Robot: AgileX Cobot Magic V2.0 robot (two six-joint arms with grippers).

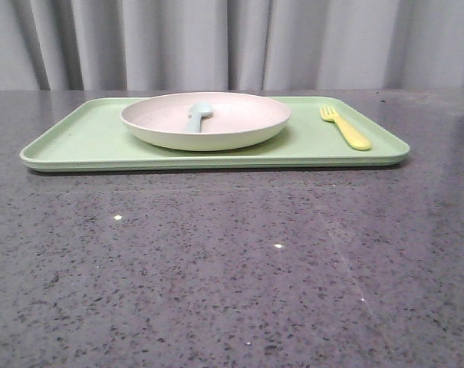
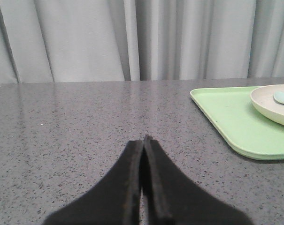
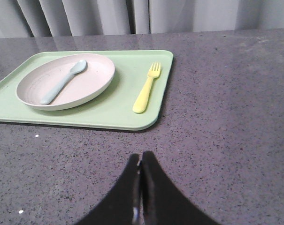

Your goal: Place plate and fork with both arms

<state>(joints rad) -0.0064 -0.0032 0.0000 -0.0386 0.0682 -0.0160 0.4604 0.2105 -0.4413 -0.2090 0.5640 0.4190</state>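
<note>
The pinkish-cream plate (image 1: 239,123) sits on the light-green tray (image 1: 86,142), left of its middle, with a pale blue spoon (image 1: 199,116) lying in it. The yellow fork (image 1: 345,127) lies on the tray's right end, tines pointing away. The plate (image 3: 97,75) and fork (image 3: 147,87) also show in the right wrist view; the plate's edge (image 2: 268,105) shows in the left wrist view. My left gripper (image 2: 143,139) is shut and empty over bare table left of the tray. My right gripper (image 3: 142,155) is shut and empty over bare table in front of the tray. Neither gripper shows in the front view.
The tray (image 3: 109,115) lies on a dark speckled stone table (image 1: 232,268). A grey curtain (image 1: 232,42) hangs behind the table's far edge. The tray's corner (image 2: 226,117) is to the right in the left wrist view.
</note>
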